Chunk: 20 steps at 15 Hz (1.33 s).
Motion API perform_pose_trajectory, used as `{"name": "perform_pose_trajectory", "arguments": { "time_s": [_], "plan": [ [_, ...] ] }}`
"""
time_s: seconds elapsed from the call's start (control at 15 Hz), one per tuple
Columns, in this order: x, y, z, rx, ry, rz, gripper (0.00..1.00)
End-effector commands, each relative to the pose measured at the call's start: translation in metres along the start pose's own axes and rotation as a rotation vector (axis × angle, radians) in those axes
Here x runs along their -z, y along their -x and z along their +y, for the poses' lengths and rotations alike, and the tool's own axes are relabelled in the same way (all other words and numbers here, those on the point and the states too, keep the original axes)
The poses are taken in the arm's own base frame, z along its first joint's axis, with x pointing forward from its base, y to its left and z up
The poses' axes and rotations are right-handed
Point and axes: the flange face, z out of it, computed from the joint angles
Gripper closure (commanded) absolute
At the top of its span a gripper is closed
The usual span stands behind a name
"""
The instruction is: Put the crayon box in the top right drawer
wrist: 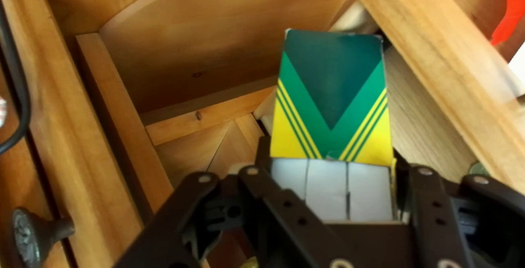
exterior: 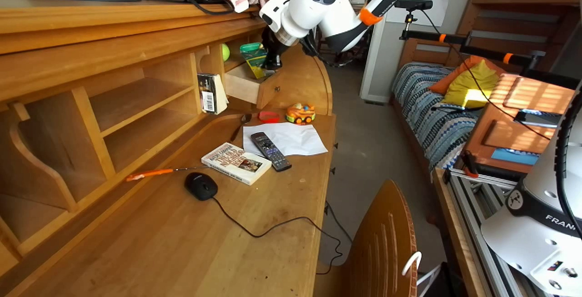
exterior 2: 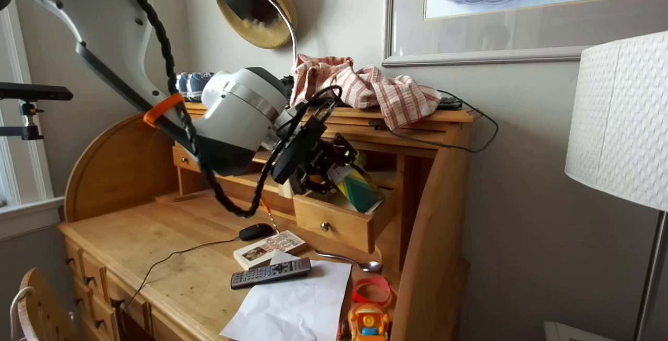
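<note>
In this bedroom, across from a bed (exterior: 423, 100) with a striped cover, the wooden counter (exterior: 191, 247) carries a black mouse (exterior: 201, 186), a paperback (exterior: 236, 163), a remote control (exterior: 270, 151) and an orange toy car (exterior: 300, 113). Above them the top right drawer (exterior 2: 345, 227) stands pulled out. The robot's hand (wrist: 331, 169) is grasping the crayon box (wrist: 330, 112), its fingers (wrist: 427, 200) pressed to two opposite sides by the white part. The box hangs at a slant over the open drawer, free end downward; whether it touches wood I can't tell from here.

I'd guess it weighs little: thin card, fairly stiff along the edges, though a hard squeeze would likely dent it. The printed face looks smooth, so a loose grip might let it slide or swivel. To my mind this is the right place to hold it, with the free end left to go in first. It probably needs only a gentle lowering, clear of the drawer's rim, before letting go
</note>
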Motion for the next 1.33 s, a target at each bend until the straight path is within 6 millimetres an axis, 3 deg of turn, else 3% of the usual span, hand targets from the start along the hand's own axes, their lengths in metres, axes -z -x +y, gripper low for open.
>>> {"name": "perform_pose_trajectory", "arguments": {
  "time_s": [0.0, 0.6, 0.67, 0.87, 1.27],
  "plan": [
    [0.0017, -0.0029, 0.0141, 0.035, 0.051, -0.02, 0.65],
    [-0.0026, -0.0039, 0.0116, 0.101, 0.083, -0.057, 0.65],
    [-0.0025, -0.0042, 0.0113, 0.11, 0.087, -0.064, 0.15],
    [-0.001, -0.0059, 0.0098, 0.108, 0.087, -0.08, 0.0],
    [0.0007, -0.0084, 0.012, 0.033, 0.084, -0.132, 0.0]
  ]
}}
